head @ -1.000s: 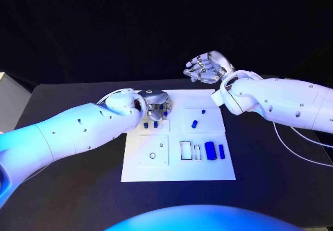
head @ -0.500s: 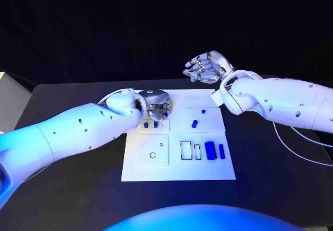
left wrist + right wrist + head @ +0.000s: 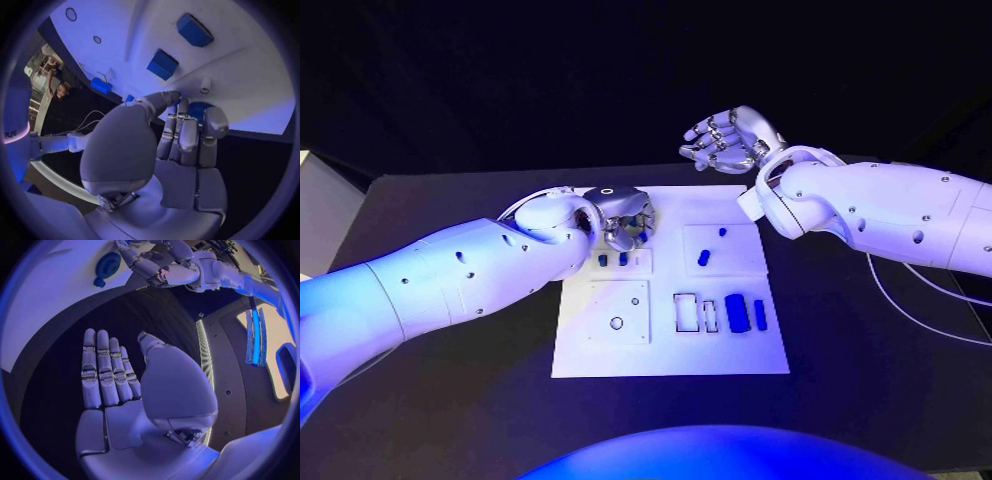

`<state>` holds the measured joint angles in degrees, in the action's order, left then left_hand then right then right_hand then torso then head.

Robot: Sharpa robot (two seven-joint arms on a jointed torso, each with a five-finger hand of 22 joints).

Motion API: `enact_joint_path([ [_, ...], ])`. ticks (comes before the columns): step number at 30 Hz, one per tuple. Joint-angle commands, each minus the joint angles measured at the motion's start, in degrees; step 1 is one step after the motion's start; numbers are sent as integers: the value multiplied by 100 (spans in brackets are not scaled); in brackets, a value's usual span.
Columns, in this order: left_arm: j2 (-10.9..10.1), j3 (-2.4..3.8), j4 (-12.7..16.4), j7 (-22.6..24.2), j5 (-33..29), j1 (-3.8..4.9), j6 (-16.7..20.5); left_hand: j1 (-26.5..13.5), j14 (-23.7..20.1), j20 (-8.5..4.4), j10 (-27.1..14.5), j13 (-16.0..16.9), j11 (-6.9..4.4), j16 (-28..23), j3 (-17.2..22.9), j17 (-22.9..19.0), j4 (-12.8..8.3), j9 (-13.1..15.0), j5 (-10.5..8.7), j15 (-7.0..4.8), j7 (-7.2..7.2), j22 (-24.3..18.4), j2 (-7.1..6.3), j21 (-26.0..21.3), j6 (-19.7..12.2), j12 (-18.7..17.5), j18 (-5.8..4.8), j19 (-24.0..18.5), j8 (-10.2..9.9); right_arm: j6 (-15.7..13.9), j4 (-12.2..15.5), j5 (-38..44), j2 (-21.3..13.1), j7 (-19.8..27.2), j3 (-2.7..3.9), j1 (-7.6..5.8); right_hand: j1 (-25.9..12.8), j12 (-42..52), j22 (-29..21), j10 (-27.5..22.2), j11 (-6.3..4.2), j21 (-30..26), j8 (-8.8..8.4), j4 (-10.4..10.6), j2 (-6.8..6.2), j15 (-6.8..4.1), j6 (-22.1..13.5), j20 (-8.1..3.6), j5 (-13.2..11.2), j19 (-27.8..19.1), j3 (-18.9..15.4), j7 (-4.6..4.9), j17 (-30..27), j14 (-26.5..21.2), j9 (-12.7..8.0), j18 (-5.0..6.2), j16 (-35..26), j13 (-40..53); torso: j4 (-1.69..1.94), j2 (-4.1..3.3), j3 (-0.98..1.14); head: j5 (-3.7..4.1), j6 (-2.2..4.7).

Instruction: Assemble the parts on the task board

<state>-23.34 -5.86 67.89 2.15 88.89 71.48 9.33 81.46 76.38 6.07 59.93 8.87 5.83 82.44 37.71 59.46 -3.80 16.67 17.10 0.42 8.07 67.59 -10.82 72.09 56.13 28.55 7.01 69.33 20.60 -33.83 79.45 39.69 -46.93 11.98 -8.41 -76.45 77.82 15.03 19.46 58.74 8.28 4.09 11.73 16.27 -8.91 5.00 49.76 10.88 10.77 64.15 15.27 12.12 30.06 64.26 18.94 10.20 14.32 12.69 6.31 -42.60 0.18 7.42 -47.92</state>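
The white rectangular task board [image 3: 672,340] lies mid-table, with small blue parts [image 3: 736,314] near its right edge and one [image 3: 708,256] farther in. The left hand [image 3: 623,222] sits over the board's far left corner, fingers curled together; whether it holds anything cannot be told. It has barely moved. Beyond the far edge, the right hand [image 3: 730,140] stays raised, fingers straight and empty.

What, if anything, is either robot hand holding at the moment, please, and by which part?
The right robot hand is raised beyond the task board, holding nothing. The left robot hand touches a round blue part at the board's edge with its fingertips; a grip cannot be told.
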Motion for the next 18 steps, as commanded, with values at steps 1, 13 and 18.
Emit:
enact_joint_path([
  [1, -106, 61, 159, 96, -281, 3, 249, -66, 56, 0, 176, 8, -157, 14, 2, 13, -36, 7, -17, -7, -1, 22, 4, 50, 61, -38, -42, 48, -30, 83, 11, 11, -9, 78, 1, 2, -18, -14, -4, 20, 34, -35, -30, 18, -40, 32, 19, 53, 25, 2, 30, 42, -9, -4, -5, 31, -37, -5, 6, 7, -2, 8, 4],
  [13, -706, 322, 770, 16, -618, 21, 94, -186, 77, 4, 277, 1, -172, 21, -42, 12, -22, 47, -20, -11, -10, 49, -18, 66, 126, -162, -50, 67, -73, 84, 15, 11, -45, 79, 1, 2, -27, -13, -20, 25, 34, -36, -30, 18, -38, 33, 23, 54, 27, -1, 29, 41, -16, -4, -6, 31, -48, -20, 24, 19, -4, 4, 8],
  [18, -877, 344, 829, -51, -651, 26, -92, -217, 74, 5, 309, 2, -177, 18, -63, -1, -14, 60, -25, -15, -14, 41, -17, 56, 147, -195, -48, 60, -83, 84, 19, 11, -60, 78, 0, 2, -30, -13, -29, 28, 33, -37, -30, 17, -36, 34, 26, 55, 29, -2, 30, 40, -20, -4, -6, 31, -54, -30, 25, 13, -10, -12, 15],
])
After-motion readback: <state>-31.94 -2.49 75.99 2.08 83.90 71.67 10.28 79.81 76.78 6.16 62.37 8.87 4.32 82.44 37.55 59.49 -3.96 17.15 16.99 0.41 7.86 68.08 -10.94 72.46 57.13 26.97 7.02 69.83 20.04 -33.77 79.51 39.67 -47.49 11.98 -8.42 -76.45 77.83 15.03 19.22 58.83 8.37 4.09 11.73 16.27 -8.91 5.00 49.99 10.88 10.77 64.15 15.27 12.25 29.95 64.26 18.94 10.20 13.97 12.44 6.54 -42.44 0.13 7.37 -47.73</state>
